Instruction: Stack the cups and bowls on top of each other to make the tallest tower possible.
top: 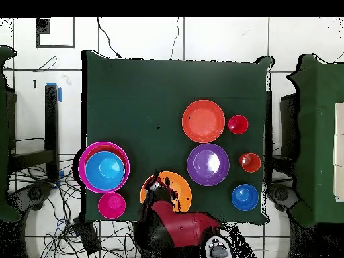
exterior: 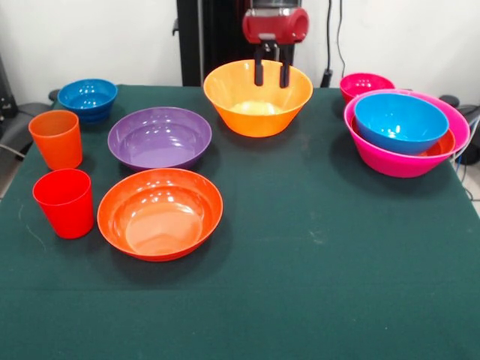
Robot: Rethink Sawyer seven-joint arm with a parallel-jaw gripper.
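Inspector: Cups first. From the front camera, the orange cup (exterior: 55, 139) and the red cup (exterior: 64, 202) stand upright at the table's left edge, just beside each other, orange farther back. Neither is stacked on anything.

Clerk: And behind them?

Inspector: A blue bowl (exterior: 88, 98) at the far left corner. Moving right, a purple bowl (exterior: 159, 138), and in front of it a shallow red-orange bowl (exterior: 160, 214); the two sit close together, and I cannot say for certain whether their rims touch. All lie directly on the green table (exterior: 315, 270).

Clerk: Centre of the table?

Inspector: A yellow-orange bowl (exterior: 258, 98) at the far edge. The gripper (exterior: 271, 72) hangs over it with both black fingers (exterior: 259, 71) pointing down inside the rim line. The fingers are spread apart with nothing between them. Overhead, the gripper (top: 156, 186) sits above that same yellow-orange bowl (top: 176, 190).

Clerk: Right side?

Inspector: A small pink-red bowl (exterior: 365, 85) at the far right. In front of it stands the tower (exterior: 406, 133): a large pink bowl outermost, a red-orange bowl showing as a sliver inside it, and a second blue bowl (exterior: 400, 122) nested on top, tilted slightly.
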